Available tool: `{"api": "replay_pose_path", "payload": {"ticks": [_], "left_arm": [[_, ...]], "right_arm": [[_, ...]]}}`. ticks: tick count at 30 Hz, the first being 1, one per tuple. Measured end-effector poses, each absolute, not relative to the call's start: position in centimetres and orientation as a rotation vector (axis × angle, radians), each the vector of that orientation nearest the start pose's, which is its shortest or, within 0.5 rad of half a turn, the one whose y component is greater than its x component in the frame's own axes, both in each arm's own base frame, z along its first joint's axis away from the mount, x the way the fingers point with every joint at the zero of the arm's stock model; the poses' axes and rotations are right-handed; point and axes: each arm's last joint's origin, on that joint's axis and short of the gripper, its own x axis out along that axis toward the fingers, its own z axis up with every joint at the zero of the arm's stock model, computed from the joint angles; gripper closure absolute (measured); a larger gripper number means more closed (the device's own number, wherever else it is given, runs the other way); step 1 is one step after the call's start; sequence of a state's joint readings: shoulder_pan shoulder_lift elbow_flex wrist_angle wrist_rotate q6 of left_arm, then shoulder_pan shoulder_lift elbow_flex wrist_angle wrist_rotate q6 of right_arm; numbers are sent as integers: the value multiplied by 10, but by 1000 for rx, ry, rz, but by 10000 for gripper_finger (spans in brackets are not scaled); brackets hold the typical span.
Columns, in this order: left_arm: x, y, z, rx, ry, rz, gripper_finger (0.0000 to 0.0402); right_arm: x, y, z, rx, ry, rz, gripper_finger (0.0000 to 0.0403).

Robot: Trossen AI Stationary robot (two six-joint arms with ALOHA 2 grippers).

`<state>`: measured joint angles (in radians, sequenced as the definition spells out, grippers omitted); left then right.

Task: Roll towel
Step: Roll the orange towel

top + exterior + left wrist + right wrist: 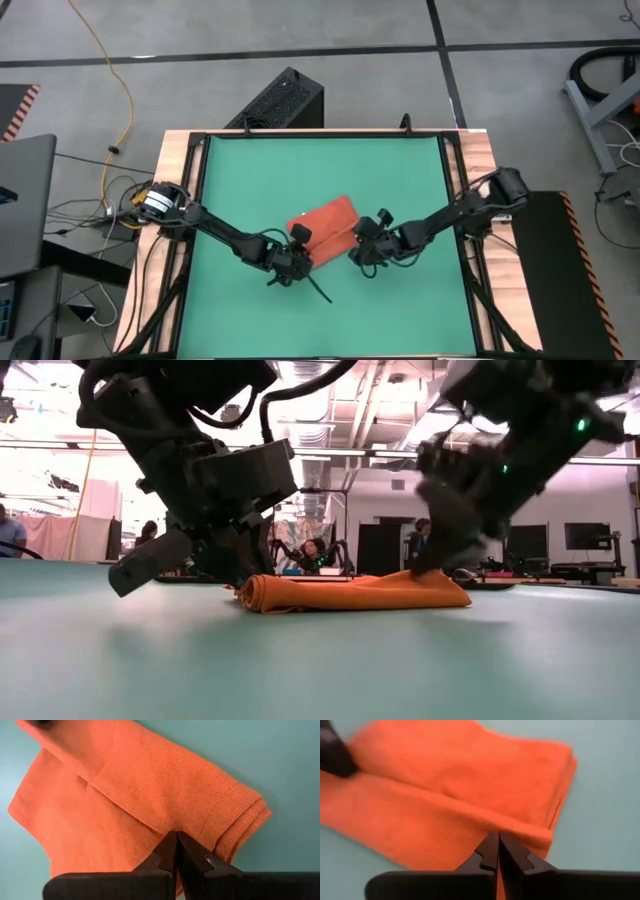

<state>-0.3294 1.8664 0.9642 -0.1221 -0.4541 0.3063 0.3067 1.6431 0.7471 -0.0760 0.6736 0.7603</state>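
Item: rust-orange folded soft cloth towel (pixel 326 228), mid green table mat (pixel 400 170); left gripper (pixel 176 839) clenched on its 7 o'clock edge, right gripper (pixel 496 839) moving just over its right side; step: roll just started; next, prob.: both turn edge over evenly twd 12.

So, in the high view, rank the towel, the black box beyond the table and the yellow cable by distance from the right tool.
1. towel: just under the right tool.
2. black box: past the table's far edge.
3. yellow cable: on the floor, far left.
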Motion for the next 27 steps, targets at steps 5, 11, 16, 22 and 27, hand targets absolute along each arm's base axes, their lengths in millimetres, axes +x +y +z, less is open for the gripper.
{"api": "replay_pose_path", "payload": {"ticks": [5,11,16,22,27], "left_arm": [[327,-100,120,714,992,-23,401],[312,-106,155,790,935,128,402],[296,-115,198,591,750,193,402],[272,-132,174,308,425,104,402],[252,-135,135,194,350,153,402]], "right_arm": [[287,64,116,309,739,-660,390],[284,77,109,387,709,-692,388],[281,88,109,491,682,-694,388],[279,95,109,592,654,-711,388],[278,96,108,596,660,-704,388]]}}
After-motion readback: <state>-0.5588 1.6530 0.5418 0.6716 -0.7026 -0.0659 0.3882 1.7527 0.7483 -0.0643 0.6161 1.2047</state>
